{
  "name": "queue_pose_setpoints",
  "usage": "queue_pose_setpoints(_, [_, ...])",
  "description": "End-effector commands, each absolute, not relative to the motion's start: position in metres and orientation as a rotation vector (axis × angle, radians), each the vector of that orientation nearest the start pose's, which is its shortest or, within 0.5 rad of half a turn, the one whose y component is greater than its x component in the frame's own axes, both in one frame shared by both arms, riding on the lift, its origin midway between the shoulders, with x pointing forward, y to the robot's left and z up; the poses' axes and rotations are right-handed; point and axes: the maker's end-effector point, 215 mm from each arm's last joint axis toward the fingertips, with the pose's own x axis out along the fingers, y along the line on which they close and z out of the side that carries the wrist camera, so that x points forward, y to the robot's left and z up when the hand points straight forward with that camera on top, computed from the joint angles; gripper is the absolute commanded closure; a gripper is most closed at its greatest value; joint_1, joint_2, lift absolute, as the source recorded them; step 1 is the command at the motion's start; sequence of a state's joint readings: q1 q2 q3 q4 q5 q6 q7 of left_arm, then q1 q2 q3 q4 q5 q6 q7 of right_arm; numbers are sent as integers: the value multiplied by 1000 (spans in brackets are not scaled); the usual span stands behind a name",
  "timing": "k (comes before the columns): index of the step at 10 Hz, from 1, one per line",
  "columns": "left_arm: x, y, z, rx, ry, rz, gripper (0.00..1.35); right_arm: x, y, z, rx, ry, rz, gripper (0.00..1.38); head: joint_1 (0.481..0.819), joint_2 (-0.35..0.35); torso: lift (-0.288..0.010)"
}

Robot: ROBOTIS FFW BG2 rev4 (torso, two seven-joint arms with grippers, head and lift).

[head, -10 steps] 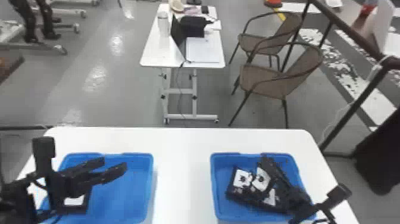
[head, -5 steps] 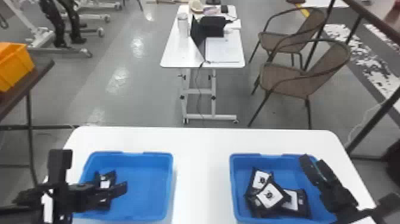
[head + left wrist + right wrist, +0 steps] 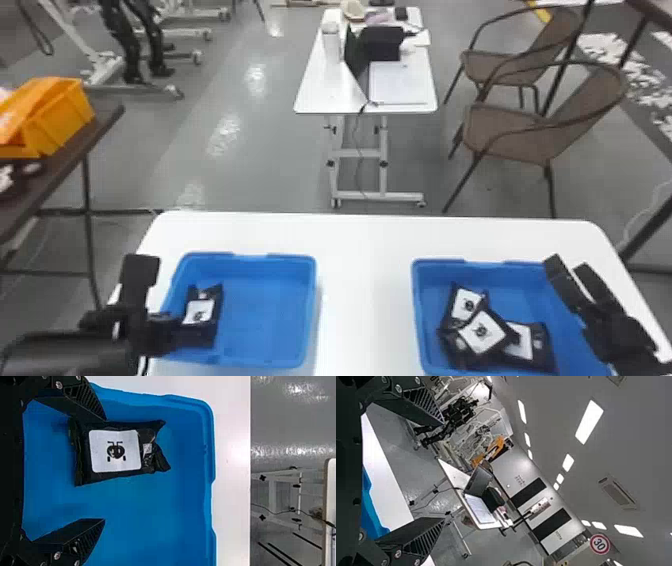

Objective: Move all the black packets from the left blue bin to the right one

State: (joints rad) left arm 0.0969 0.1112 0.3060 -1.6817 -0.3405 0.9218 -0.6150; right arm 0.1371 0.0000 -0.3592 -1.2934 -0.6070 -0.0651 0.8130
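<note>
The left blue bin (image 3: 265,310) holds one black packet (image 3: 202,311); the right bin (image 3: 520,295) holds three overlapping packets (image 3: 481,331). Left gripper (image 3: 189,334) and right gripper (image 3: 569,266) both have jaws spread.

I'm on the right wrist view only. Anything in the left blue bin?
Observer: Yes, one black packet lies in the left blue bin, label up.
Operator: Left claw shut on it?
Observer: No, the left claw is open, with its fingers well apart.
Operator: And the right bin?
Observer: At least three black packets in the right bin, partly overlapping. Can't tell if another is underneath.
</note>
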Motion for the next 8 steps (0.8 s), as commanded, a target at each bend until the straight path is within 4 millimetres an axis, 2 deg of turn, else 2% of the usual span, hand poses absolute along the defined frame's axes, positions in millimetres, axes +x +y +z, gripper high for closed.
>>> queue_pose_setpoints(1, [427, 384, -574, 39, 975, -56, 144, 479, -301, -446, 645, -30, 290, 160, 695, 105, 0])
queue_pose_setpoints(4, [439, 376, -598, 55, 998, -64, 144, 477, -298, -449, 660, -27, 302, 162, 695, 104, 0])
queue_pose_setpoints(5, [440, 376, -600, 94, 1011, -41, 144, 477, -298, -448, 665, -30, 303, 160, 695, 99, 0])
queue_pose_setpoints(7, [439, 388, -603, 125, 1020, 11, 137, 476, -297, -450, 679, -30, 307, 162, 695, 101, 0])
queue_pose_setpoints(8, [437, 393, -610, 124, 1034, 17, 137, 475, -297, -451, 685, -31, 307, 162, 695, 107, 0])
